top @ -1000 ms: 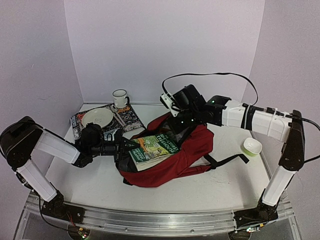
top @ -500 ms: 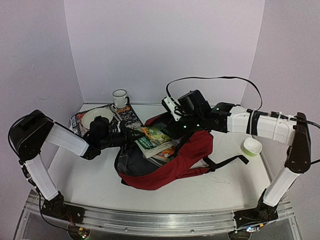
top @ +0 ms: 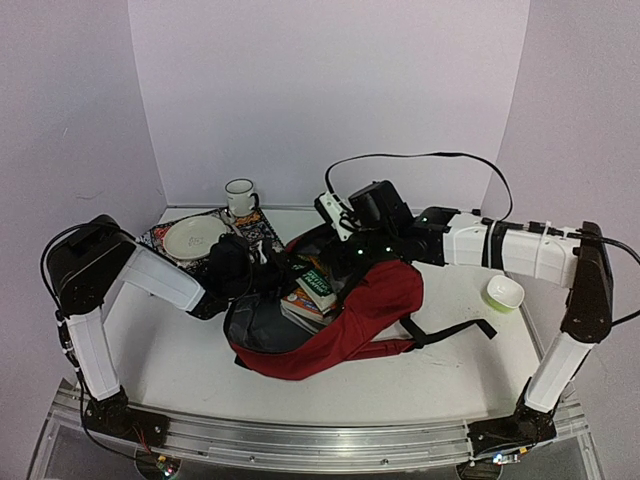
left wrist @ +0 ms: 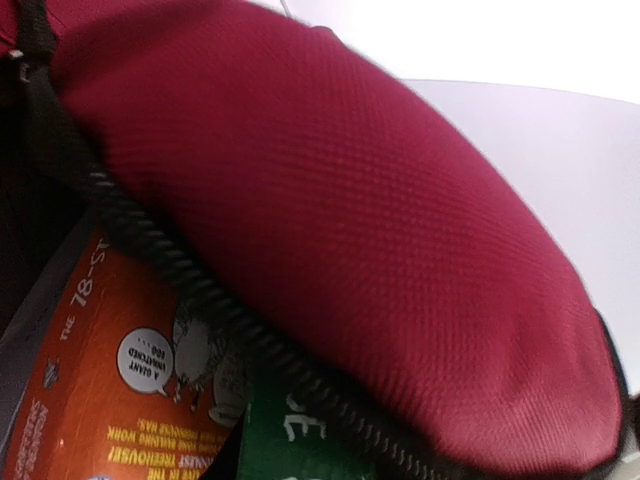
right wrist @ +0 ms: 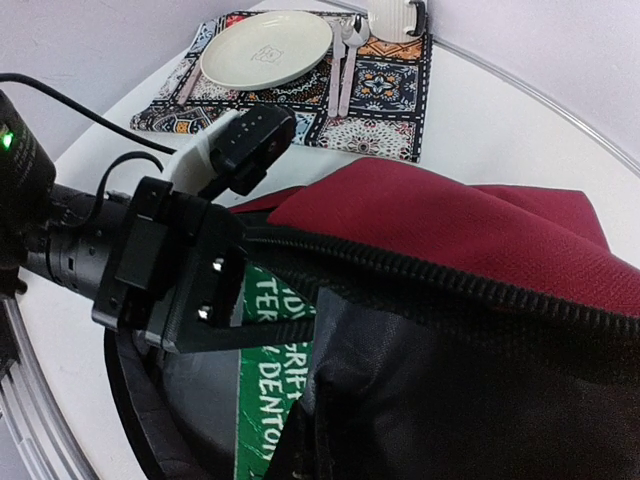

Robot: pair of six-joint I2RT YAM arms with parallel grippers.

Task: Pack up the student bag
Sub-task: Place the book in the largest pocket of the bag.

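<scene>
The dark red student bag [top: 370, 305] lies in the middle of the table with its mouth facing left and its grey lining showing. My right gripper [top: 345, 250] is shut on the bag's upper zipper edge [right wrist: 450, 285] and holds the mouth open. My left gripper [top: 283, 272] reaches into the mouth, shut on a green book [top: 318, 280]. The right wrist view shows its black fingers [right wrist: 215, 335] clamped across that green book [right wrist: 270, 400]. An orange book [top: 300, 302] lies under it inside the bag. The left wrist view shows red fabric [left wrist: 330, 210], the zipper, the orange book [left wrist: 100, 390] and the green book [left wrist: 290, 440].
A patterned placemat [top: 262, 232] at the back left carries a white plate [top: 195, 237] and cutlery [right wrist: 345, 60]. A white mug [top: 239, 197] stands behind it. A small green bowl [top: 504, 292] sits at the right. A black bag strap [top: 450, 325] trails right.
My left gripper has moved right and carried the green book from over the bag's front into its mouth. The right gripper has kept hold of the upper edge.
</scene>
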